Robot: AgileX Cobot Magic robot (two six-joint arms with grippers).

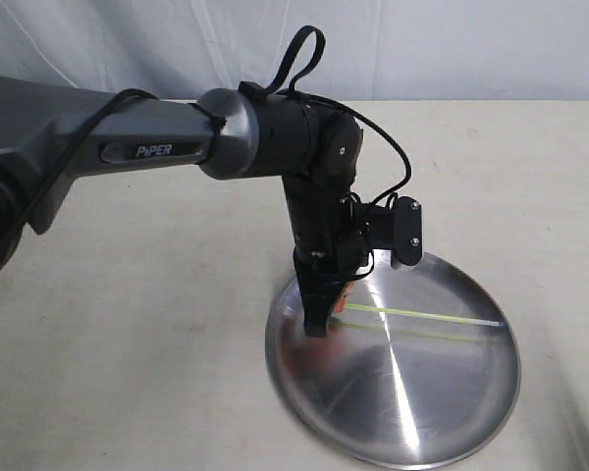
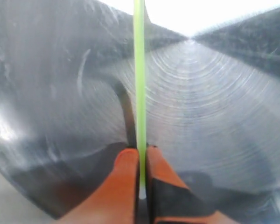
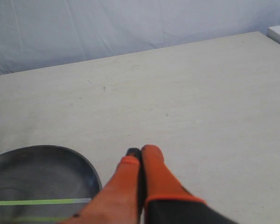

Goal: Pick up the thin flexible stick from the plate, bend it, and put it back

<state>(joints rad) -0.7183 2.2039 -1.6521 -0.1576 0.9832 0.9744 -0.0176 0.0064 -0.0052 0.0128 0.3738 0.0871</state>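
Exterior view: the left arm (image 1: pixel 157 137) reaches in from the left and points its left gripper (image 1: pixel 319 326) down onto the left part of the plate (image 1: pixel 422 412), a round, shiny metal dish with a low rim that sits on a pale table (image 1: pixel 128 373). The stick (image 1: pixel 422 315) is a very thin, straight, yellow-green rod. It runs from the gripper across the plate towards its right side and ends in a pale, almost white tip short of the rim. A fainter mirror image of it shows in the metal just beside it. The far end hangs just above the plate.

Left wrist view: the two orange fingers (image 2: pixel 123 177) are pressed onto the stick (image 2: pixel 139 84) and pinch it near one end. From there it runs straight away over the brushed metal of the plate (image 2: pixel 214 121).

Right wrist view: the right gripper (image 3: pixel 140 155) hangs over bare table (image 3: pixel 186 93) just beside the plate (image 3: pixel 46 170). Its orange fingers are pressed together with nothing between them. The stick (image 3: pixel 37 202) shows as a thin green line over the plate, its pale end towards this gripper.
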